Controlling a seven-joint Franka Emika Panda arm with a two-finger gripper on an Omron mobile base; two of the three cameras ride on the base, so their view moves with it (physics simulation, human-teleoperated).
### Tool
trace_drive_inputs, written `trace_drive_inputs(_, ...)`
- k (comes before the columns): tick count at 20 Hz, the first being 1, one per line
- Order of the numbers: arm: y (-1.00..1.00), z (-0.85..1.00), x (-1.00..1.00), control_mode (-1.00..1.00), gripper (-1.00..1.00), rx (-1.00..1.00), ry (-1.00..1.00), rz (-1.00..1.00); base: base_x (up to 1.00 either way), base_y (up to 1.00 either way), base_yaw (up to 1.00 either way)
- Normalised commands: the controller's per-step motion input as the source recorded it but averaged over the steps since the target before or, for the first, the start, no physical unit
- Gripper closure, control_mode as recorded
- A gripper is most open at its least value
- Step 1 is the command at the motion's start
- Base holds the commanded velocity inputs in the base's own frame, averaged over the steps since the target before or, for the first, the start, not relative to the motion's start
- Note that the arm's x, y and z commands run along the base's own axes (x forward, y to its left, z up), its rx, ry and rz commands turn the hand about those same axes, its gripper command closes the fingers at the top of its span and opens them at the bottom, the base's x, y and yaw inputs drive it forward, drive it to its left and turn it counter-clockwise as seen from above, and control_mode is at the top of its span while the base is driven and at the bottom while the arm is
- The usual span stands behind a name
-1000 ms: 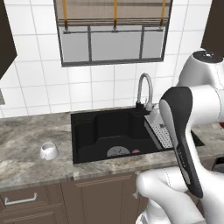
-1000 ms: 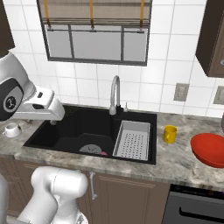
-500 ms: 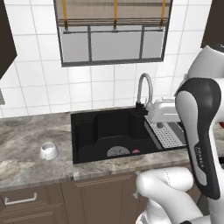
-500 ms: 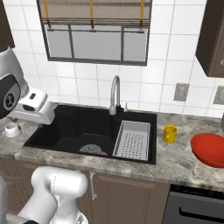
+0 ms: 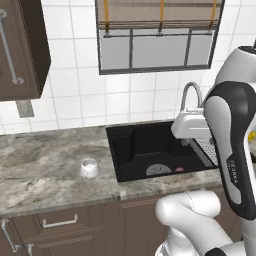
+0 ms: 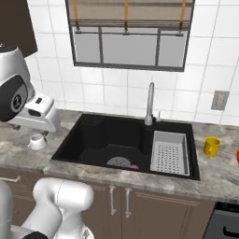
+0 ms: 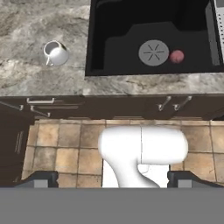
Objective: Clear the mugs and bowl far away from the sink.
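A glossy white mug [image 5: 89, 168] [image 6: 37, 141] [image 7: 55, 53] stands on the grey stone counter left of the black sink [image 5: 116, 155] [image 6: 70, 142] [image 7: 89, 39]. The yellow mug [image 6: 211, 146] stands on the counter right of the grey perforated tray [image 6: 170, 151]. A red sliver of the bowl [image 6: 237, 156] shows at the right border. My gripper [image 7: 112, 180] is open and empty, high over the counter's front edge, facing down. Its white hand [image 6: 39, 114] [image 5: 192, 125] hovers near the sink's left side, above and right of the white mug.
A curved chrome tap [image 6: 150, 100] [image 5: 190, 95] rises behind the sink. A small pink thing [image 7: 176, 56] lies by the drain. A dark wall cabinet [image 5: 25, 45] hangs at the upper left. Brown drawers [image 7: 48, 105] and a tiled floor lie below the counter.
The whole picture has shifted right in both base views, so the camera has moved left. The bowl has slid almost out of the right base view. The gripper stays open.
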Motion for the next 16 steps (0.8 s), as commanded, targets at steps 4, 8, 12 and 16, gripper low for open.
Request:
trace_drive_inputs(4, 0.0, 0.0, 0.0, 1.0, -1.0, 0.0, 0.0, 0.0, -0.01, 1.0, -0.08)
trace_drive_inputs(8, 0.0, 0.0, 0.0, 1.0, -1.0, 0.0, 0.0, 0.0, -0.01, 0.79, -0.05)
trace_drive_inputs(12, 0.0, 0.0, 0.0, 1.0, -1.0, 0.0, 0.0, 0.0, -0.18, 0.09, -0.07)
trace_drive_inputs(16, 0.0, 0.0, 0.0, 1.0, -1.0, 0.0, 0.0, 0.0, -0.13, 0.22, -0.11)
